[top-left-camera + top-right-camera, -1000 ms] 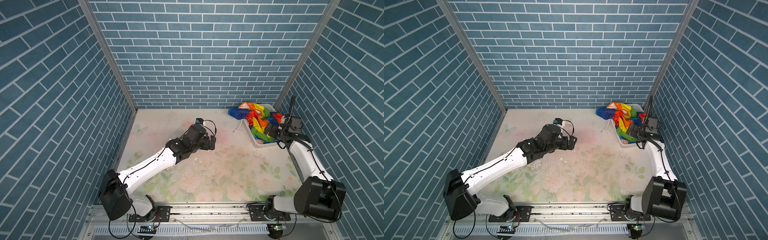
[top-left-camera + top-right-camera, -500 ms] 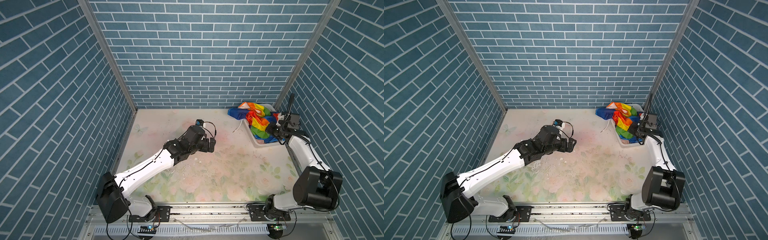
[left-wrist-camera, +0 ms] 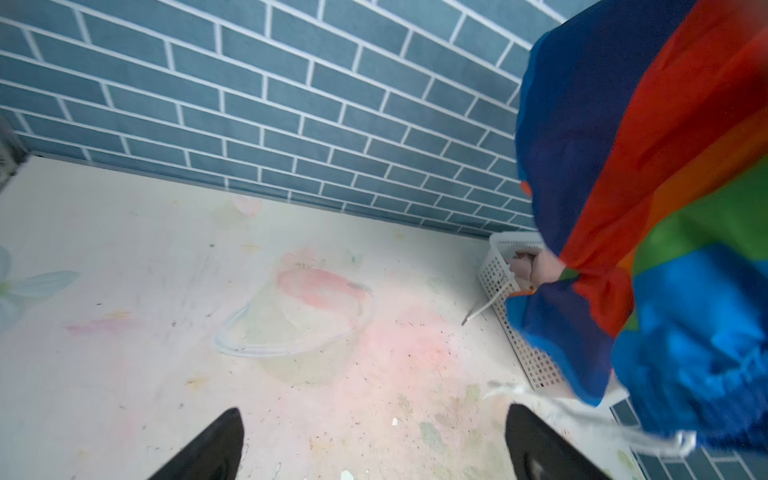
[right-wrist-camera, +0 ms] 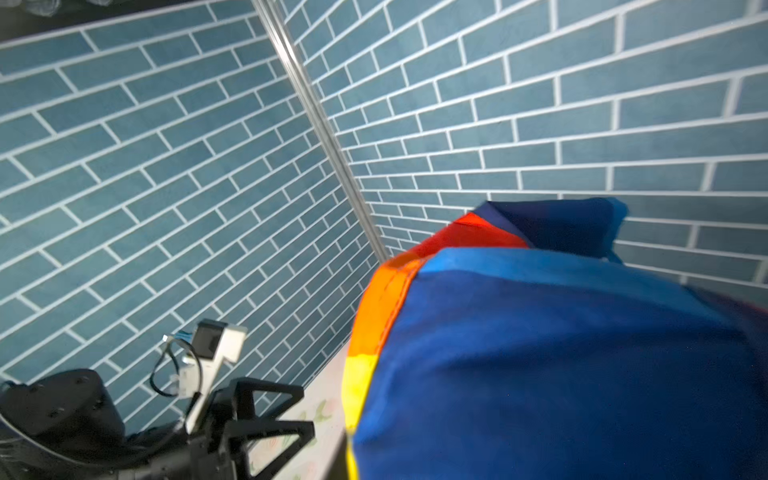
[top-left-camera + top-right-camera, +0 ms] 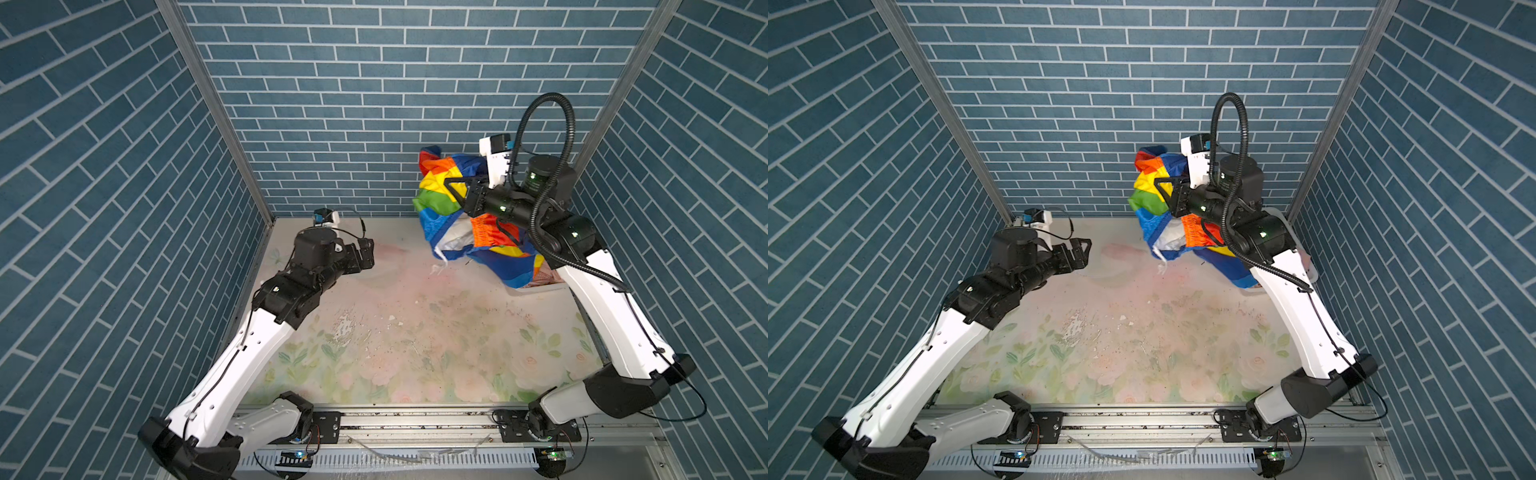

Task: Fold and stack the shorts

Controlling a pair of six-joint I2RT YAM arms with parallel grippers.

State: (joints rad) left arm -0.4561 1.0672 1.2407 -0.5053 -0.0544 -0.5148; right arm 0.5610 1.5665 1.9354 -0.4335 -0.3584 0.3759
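Your right claw: clamped on rainbow shorts, cloth lifted in air above white basket, back right corner of table. Your left claw: jaws wide, empty, well apart from shorts.

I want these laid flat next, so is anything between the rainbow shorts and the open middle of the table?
Nothing visible lies in the way. The rainbow shorts hang from the right gripper above the white basket, and the table toward its middle is bare. The left gripper, fingers open, hovers over its left side.
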